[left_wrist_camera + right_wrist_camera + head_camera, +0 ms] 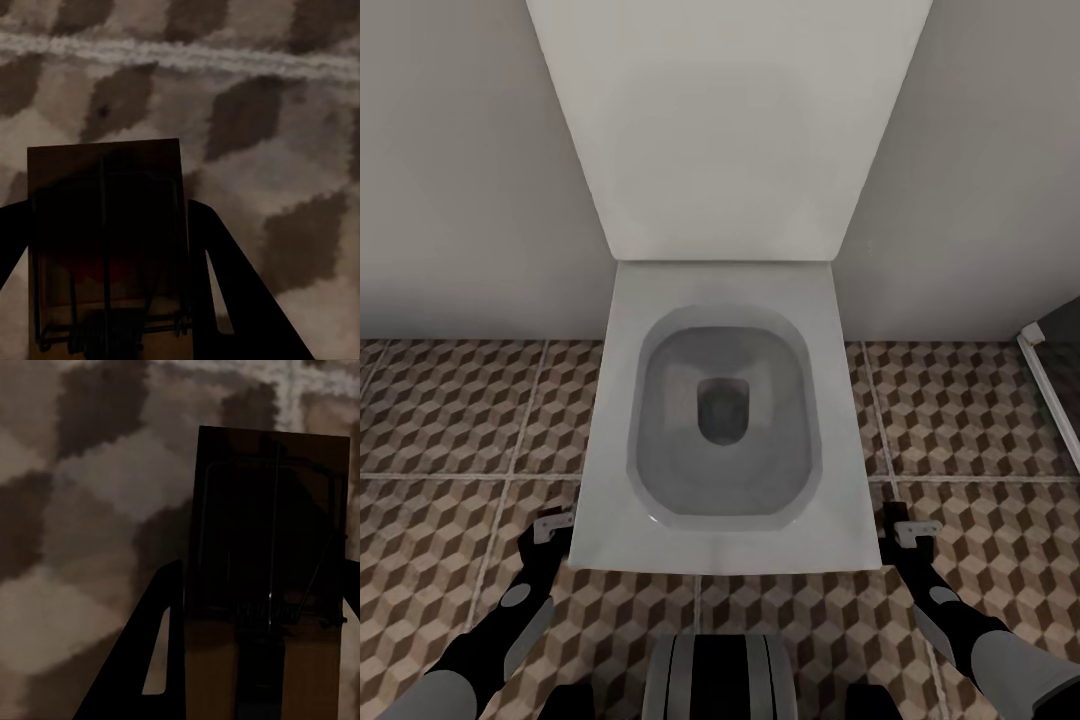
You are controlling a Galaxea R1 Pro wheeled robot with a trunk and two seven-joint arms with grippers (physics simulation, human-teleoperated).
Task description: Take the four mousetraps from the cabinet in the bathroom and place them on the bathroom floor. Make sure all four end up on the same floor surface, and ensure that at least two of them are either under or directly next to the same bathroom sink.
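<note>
Each tool grips a flat tan-brown wooden mousetrap with dark wire: the left tool (112, 300) clamps one mousetrap (105, 240), the right tool (262, 660) another (274, 547), both above the cube-patterned tiled bathroom floor (450, 420), flanking a white toilet (725, 420).

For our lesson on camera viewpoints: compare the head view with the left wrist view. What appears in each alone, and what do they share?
Head view alone: the white toilet, the wall, both arms. Left wrist view alone: a mousetrap with dark wire and a red mark, held between the left end effector fingers. Shared: the cube-patterned bathroom floor.
</note>
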